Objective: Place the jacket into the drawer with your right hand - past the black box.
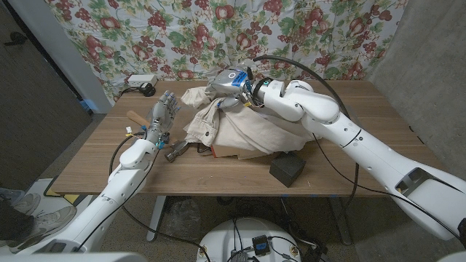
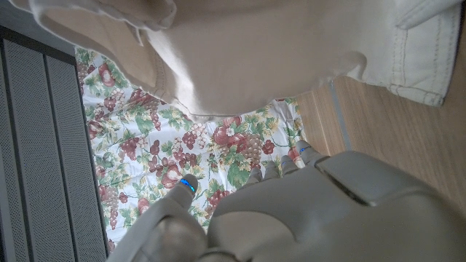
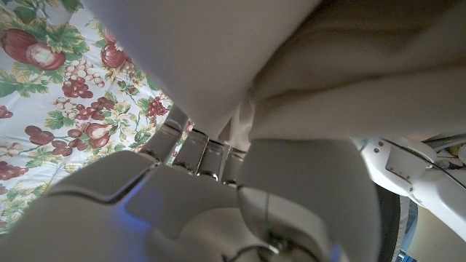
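Right hand point(image 1: 231, 86) clutching; left hand point(image 1: 162, 113) upright, fingers spread.

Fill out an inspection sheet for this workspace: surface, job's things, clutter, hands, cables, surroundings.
Surface: wooden table, bare wood along its front edge.
Job's things: beige jacket heaped at mid-table, its top bunched up at the right hand; black box on the table near the front edge, in front of the jacket. Drawer: nothing seen.
Clutter: hammer beside the left hand; wooden handle further back.
Hands: right hand grips the jacket's top, lifted off the table; left hand holds nothing, fingers apart, next to the jacket.
Cables: black cable looping over the right arm; white power strip at the table's back edge.
Surroundings: floral curtain behind; a person's shoes at the picture's left.
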Robot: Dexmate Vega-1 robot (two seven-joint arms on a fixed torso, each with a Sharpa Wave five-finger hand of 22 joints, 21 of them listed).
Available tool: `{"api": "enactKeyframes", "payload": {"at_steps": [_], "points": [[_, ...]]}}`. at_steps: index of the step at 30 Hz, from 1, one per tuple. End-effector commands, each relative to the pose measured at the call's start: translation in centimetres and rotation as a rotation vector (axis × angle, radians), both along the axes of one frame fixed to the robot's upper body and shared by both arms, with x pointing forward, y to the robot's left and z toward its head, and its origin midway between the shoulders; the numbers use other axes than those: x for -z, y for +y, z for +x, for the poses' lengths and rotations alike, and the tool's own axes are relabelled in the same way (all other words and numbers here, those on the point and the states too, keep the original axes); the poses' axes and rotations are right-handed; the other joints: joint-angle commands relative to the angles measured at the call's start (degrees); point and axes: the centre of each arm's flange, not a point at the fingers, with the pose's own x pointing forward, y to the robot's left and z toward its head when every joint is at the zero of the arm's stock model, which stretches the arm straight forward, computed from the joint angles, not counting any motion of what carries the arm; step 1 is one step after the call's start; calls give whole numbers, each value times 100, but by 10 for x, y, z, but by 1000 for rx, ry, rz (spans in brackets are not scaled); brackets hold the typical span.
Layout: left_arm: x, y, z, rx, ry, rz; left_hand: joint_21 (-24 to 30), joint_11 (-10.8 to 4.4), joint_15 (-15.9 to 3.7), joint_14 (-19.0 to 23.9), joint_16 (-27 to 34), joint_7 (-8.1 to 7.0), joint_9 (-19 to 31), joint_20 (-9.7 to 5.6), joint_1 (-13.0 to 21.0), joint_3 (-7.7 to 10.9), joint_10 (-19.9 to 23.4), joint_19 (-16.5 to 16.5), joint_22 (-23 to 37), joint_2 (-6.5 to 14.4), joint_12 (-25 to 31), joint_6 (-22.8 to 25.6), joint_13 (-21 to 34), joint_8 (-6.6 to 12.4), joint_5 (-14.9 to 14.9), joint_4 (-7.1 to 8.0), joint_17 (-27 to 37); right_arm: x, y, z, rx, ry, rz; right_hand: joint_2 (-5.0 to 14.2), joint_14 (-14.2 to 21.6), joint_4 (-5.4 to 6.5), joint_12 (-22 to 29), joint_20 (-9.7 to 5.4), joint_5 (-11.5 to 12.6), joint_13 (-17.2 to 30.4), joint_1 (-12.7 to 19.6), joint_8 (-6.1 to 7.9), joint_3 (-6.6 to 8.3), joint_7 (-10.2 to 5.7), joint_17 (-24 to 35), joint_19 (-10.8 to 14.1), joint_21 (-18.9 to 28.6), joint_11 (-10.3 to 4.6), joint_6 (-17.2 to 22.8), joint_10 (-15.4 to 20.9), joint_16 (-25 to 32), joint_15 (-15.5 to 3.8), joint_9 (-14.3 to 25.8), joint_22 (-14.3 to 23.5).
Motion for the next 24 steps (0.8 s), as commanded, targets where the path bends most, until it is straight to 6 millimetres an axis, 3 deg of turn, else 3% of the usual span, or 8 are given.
{"api": "enactKeyframes", "payload": {"at_steps": [1, 6, 12, 20, 24], "points": [[0, 0, 1, 1, 0, -2, -8, 25, 17, -735, 7, -19, 23, 27, 2, 17, -769, -77, 30, 720, -1, -722, 31, 18, -9, 4, 10, -3, 4, 1, 137, 51, -75, -50, -492, 115, -156, 120, 171, -84, -281, -36, -31, -109, -210, -245, -439, 6, -726, -497, 20, -305, -60, 23], [0, 0, 2, 2, 2, 0, -10, 33, 19, -737, 6, -20, 23, 30, 3, 17, -773, -77, 30, 722, -3, -725, 31, 17, -9, 3, 10, -4, 7, 2, 201, 88, -107, -122, -1104, 179, -178, 212, 322, -160, -488, -26, -112, -174, -386, -525, -831, 53, -1338, -987, -10, -177, -107, 32], [-1, -1, 2, 3, 2, 4, -10, 29, 21, -736, 6, -22, 23, 33, 4, 18, -768, -73, 30, 724, -1, -719, 31, 18, -9, 3, 10, -5, 9, 0, 238, 117, -129, -236, -1509, 248, -200, 330, 431, -214, -701, -24, -247, -179, -512, -732, -1103, 73, -1738, -1405, -7, -84, -131, 38], [-2, -1, 1, 0, 0, 4, -12, 25, 20, -736, 6, -23, 23, 30, 5, 18, -771, -70, 30, 725, -2, -721, 31, 17, -9, 3, 9, -10, 9, -6, 233, 140, -124, -379, -1781, 370, -156, 505, 480, -267, -1041, 14, -471, -218, -628, -851, -1331, 67, -1988, -1631, 31, -16, -149, 44], [-1, -1, 1, -1, 1, 2, -14, 21, 20, -735, 6, -19, 23, 32, 6, 19, -768, -72, 30, 725, -1, -720, 31, 17, -8, 2, 9, -13, 7, -6, 208, 166, -108, -412, -1838, 493, -121, 567, 464, -293, -1352, 39, -627, -188, -667, -853, -1425, 124, -2031, -1653, 70, 27, -154, 47]]}}
